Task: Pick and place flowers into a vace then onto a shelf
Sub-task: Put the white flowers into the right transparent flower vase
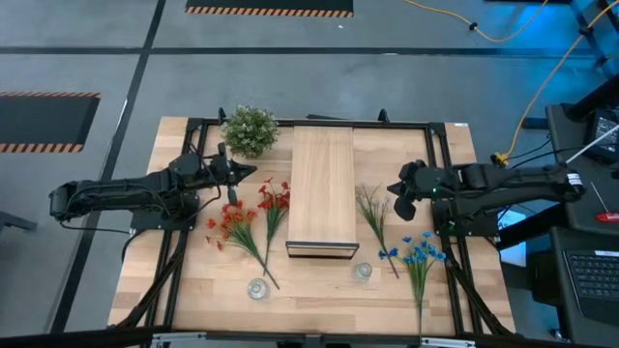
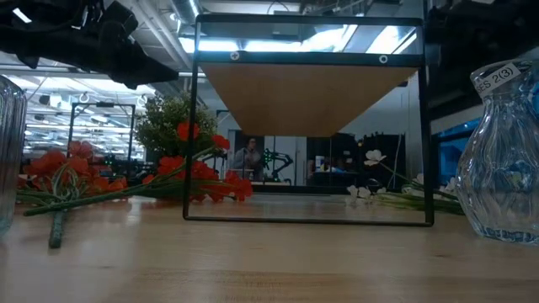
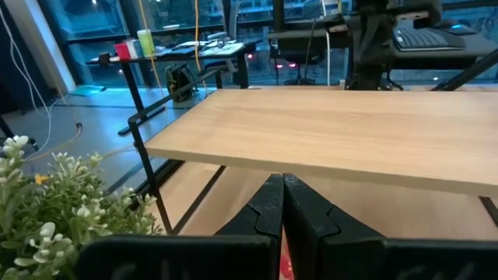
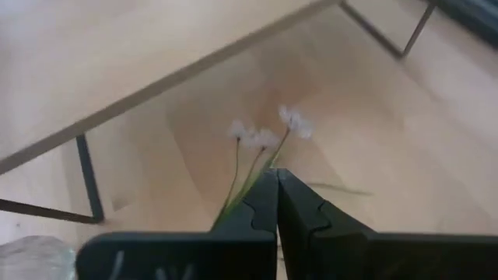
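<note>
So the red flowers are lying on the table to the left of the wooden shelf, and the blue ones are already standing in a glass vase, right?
Not quite. The red flowers do lie left of the shelf, but the blue flowers lie flat on the table too. The high view shows both glass vases with nothing in them.

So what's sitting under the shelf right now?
Nothing: in the low view the space beneath the shelf is open, bare tabletop between its black legs. Red flowers and white flowers lie beside it.

You are in a robot lab: striped floor tape point(image 1: 269, 11), a yellow cable point(image 1: 542, 82), and desks with a keyboard point(image 1: 592, 275) beside the right claw.
</note>
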Robot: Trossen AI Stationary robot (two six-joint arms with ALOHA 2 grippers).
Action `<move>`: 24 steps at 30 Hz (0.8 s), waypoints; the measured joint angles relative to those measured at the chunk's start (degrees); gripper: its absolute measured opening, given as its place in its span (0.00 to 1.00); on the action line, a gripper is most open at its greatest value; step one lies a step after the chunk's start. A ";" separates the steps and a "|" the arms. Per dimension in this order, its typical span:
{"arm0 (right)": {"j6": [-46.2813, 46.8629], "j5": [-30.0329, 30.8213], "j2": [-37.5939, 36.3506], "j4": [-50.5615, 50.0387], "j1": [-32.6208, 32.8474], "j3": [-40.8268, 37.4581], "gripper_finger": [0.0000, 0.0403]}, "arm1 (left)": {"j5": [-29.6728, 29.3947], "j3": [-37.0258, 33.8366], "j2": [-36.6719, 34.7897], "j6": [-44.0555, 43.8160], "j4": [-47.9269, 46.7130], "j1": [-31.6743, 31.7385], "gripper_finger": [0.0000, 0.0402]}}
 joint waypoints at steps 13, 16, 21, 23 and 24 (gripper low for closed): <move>14.48 -0.04 9.22 -7.84 10.75 3.65 0.00 | 0.08 0.02 -0.01 -1.53 1.73 0.00 0.01; 18.67 -0.04 12.16 -9.94 13.76 5.06 0.00 | 0.10 0.02 -0.01 -1.53 2.64 0.00 0.01; 26.62 -0.04 16.99 -14.66 17.95 7.34 0.00 | 0.08 0.02 -0.04 -1.53 5.28 0.00 0.01; 29.55 -0.06 18.55 -16.40 19.30 8.08 0.00 | 0.04 0.02 -0.01 -1.53 5.75 0.00 0.01; 30.93 -0.07 19.25 -16.88 19.89 8.40 0.00 | 0.03 0.02 -0.01 -1.53 5.87 0.00 0.01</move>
